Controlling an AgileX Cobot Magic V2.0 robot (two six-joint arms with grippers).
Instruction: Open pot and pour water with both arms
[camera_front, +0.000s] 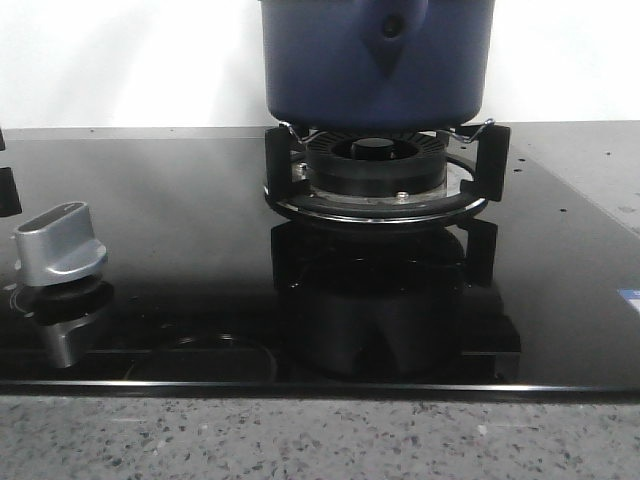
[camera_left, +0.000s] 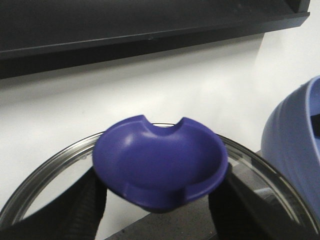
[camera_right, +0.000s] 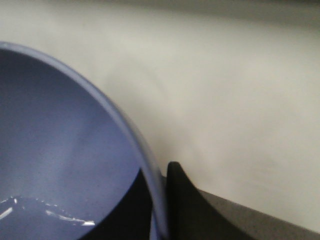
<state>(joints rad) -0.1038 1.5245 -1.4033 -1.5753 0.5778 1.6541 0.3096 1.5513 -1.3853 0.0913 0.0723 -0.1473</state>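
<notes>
Black glass cooktop (camera_front: 180, 240), glossy, mirroring everything above it, set into a grey speckled stone counter (camera_front: 300, 440) along the near edge. Grey counter surface also to the far right (camera_front: 590, 170), beyond the glass. On the glass, right of centre: round gas burner (camera_front: 375, 165) with a black ribbed cap, ringed by a black pan support (camera_front: 485, 160) with upright prongs. Dark-blue pot (camera_front: 375, 60) sitting on those prongs, not on the glass itself. Near left: silver control knob (camera_front: 60, 245) on a silver base, grip bar angled. Faint circular outline (camera_front: 215, 355) in the glass near the front edge. Small blue label (camera_front: 628, 300) at the right border.
</notes>
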